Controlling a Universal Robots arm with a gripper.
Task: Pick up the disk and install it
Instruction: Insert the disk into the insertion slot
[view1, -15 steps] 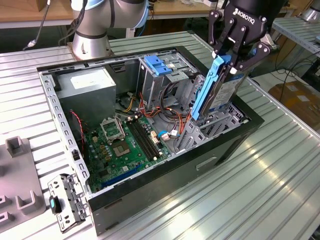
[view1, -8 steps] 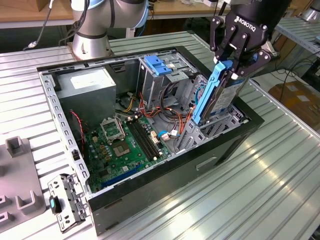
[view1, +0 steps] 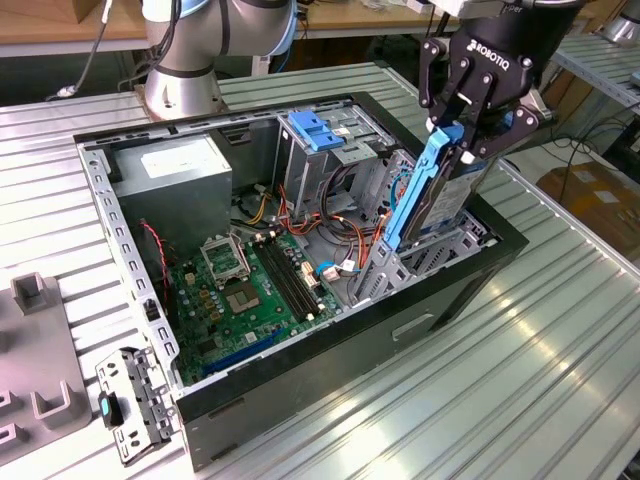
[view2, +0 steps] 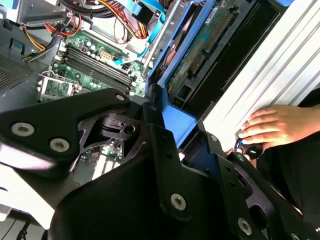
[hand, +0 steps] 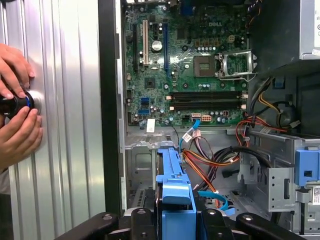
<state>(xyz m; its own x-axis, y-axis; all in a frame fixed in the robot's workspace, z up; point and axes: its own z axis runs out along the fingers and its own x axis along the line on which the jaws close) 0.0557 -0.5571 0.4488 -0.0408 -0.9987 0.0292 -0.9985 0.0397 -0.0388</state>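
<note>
Above the grey metal drive bay (view1: 445, 250) at the front corner of the open black desktop computer case (view1: 330, 365), the black two-finger gripper (view1: 462, 135) is clamping the disk (view1: 425, 195), a flat silver-grey hard drive framed by a light-blue plastic carrier rail. The fingers are closed on the disk's upper end. The disk is standing on edge and tilted, and its lower end appears to be entering the bay.

By judgement, the pick-up is complete and the insertion step is in hand. Seating is calling for the carrier rail to line up with the bay guides, clear of the orange cables (hand: 200, 167) nearby.

Beside the case, a person's hands (hand: 15, 115) are resting on a black knob (hand: 12, 102) on the ribbed metal table (view1: 560, 340).
</note>
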